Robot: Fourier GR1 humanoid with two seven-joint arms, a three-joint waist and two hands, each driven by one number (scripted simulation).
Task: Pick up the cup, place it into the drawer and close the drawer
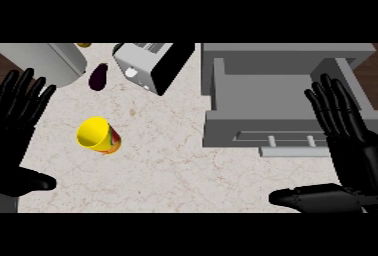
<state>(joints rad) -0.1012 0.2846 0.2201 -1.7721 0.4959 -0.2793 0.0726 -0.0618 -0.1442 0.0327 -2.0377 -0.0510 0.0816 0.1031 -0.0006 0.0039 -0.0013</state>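
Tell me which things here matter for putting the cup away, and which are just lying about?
For the job: yellow cup; open grey drawer.
Lying about: toaster; dark eggplant.
Both hands, left hand and right hand, rest open.

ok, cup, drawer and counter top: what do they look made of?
Cup: probably glossy plastic or glazed ceramic; flat bright yellow with a red-patterned side, no way to tell which. Drawer: painted metal or plastic by its look; uniform matte grey, pale bar handle on the front. Counter: stone such as marble; beige with fine darker veins.
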